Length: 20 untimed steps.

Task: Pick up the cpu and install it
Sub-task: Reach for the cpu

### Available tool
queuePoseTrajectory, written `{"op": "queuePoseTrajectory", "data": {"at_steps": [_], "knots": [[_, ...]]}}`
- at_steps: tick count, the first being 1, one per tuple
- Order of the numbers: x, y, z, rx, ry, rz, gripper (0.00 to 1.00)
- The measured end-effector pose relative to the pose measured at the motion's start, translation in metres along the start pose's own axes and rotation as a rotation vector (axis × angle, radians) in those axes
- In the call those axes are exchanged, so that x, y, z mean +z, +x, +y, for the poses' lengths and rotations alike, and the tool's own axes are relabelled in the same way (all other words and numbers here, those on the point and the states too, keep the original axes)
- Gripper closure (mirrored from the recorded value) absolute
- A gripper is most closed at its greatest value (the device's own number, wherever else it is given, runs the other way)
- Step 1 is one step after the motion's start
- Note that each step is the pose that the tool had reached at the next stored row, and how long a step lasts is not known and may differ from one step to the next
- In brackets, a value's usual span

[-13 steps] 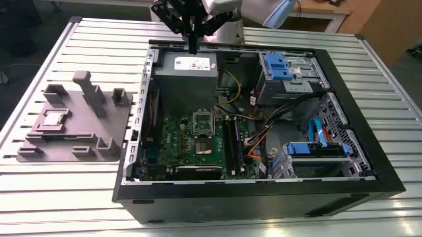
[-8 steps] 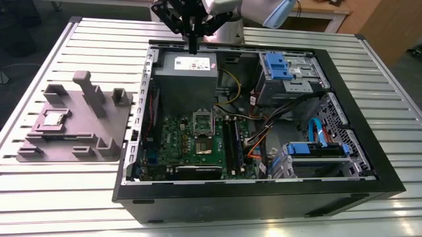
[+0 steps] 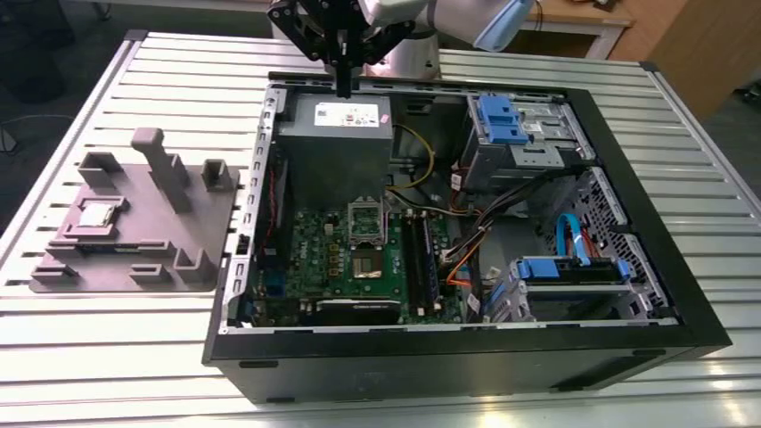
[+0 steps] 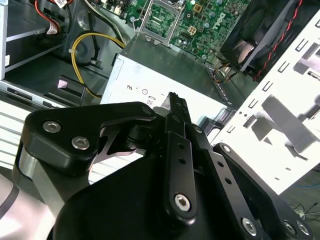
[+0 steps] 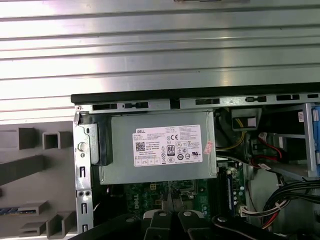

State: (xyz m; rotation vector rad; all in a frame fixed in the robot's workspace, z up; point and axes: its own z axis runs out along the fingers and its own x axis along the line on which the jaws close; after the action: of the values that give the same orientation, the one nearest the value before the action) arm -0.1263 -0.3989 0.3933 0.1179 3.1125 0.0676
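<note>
- Gripper [image 3: 345, 87]: fingers pressed together, holding nothing; it hung over the labelled grey metal box [image 3: 333, 147] at the far edge of the open computer case [image 3: 476, 366].
- cpu [image 3: 98, 214]: lay flat on the grey plastic plate [image 3: 178, 259], at the exterior view's left, well apart from the gripper.
- Green motherboard [image 3: 321, 245]: inside the case.

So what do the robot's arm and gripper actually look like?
The gripper is matte black: flat linkage bars pinned with silver hex-socket bolts, tapering to narrow jaws. The arm is pale silver-grey tubing with a light-blue joint cap.
</note>
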Motion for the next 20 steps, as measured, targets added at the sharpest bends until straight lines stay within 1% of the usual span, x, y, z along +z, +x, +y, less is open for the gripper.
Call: {"op": "queuePoseTrajectory", "data": {"at_steps": [7, 9, 20], "knots": [[0.0000, 0.0006, -0.0001, 0.000, 0.0000, 0.0000, 0.90], [0.0000, 0.0058, -0.0005, 0.000, 0.0000, 0.0000, 0.90], [0.0000, 0.0080, -0.0006, 0.000, 0.0000, 0.0000, 0.90]]}}
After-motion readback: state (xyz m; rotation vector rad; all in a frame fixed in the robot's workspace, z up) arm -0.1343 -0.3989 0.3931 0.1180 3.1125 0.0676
